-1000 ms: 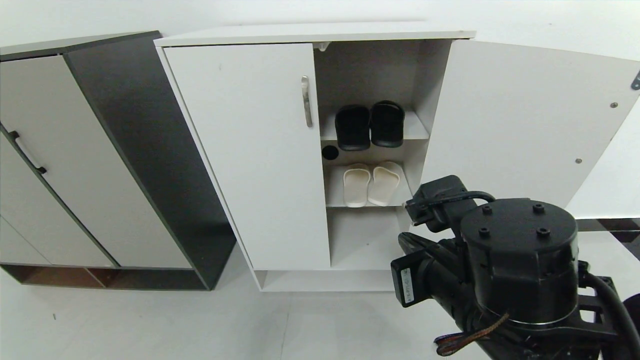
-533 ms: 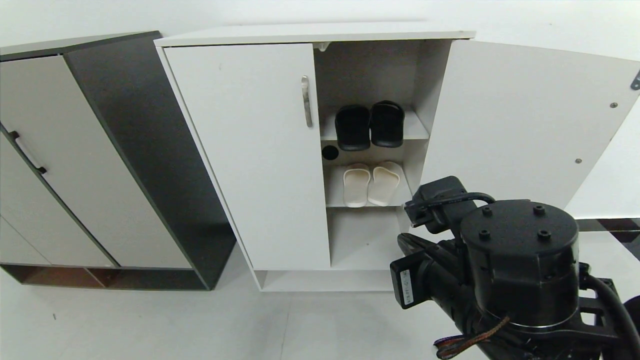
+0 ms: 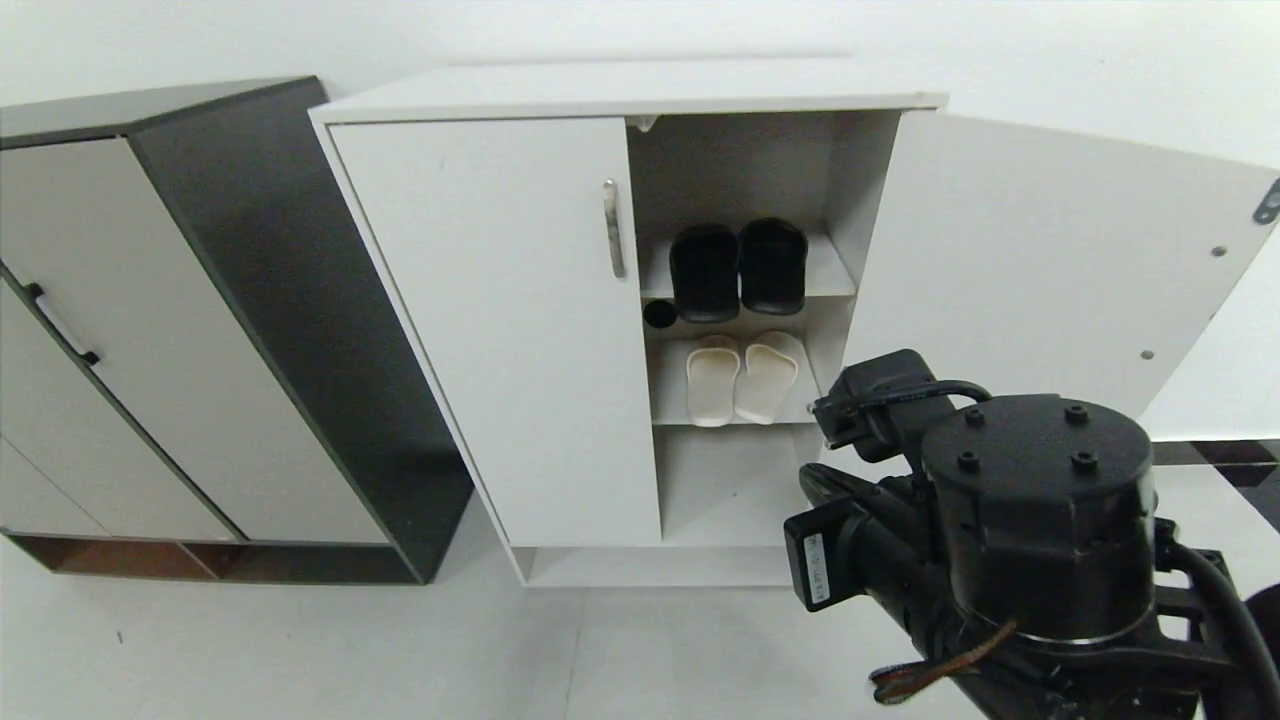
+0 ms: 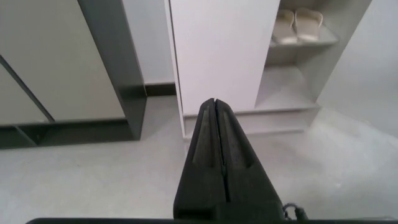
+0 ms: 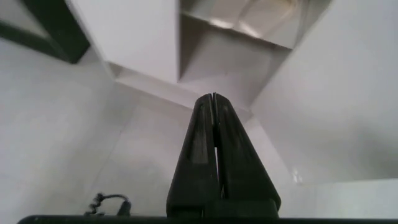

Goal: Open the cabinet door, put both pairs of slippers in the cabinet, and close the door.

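Note:
The white cabinet point(image 3: 500, 330) stands with its right door point(image 3: 1040, 260) swung wide open and its left door shut. A pair of black slippers point(image 3: 738, 268) lies on the upper shelf. Below it, a pair of white slippers point(image 3: 740, 378) sits on the middle shelf; the white slippers point(image 4: 298, 25) also appear in the left wrist view. My right arm point(image 3: 1000, 520) hangs low in front of the open door, apart from it. My right gripper point(image 5: 213, 98) is shut on nothing above the floor near the cabinet base. My left gripper point(image 4: 214, 102) is shut, empty, facing the closed left door.
A dark grey cabinet point(image 3: 200, 330) with pale doors stands directly left of the white one. Pale floor point(image 3: 400, 650) stretches in front of both. The open door point(image 5: 336, 93) juts out close beside my right gripper.
The whole head picture has shifted downward, so the camera moved. Slippers and doors keep their places; my right arm moved along with the camera.

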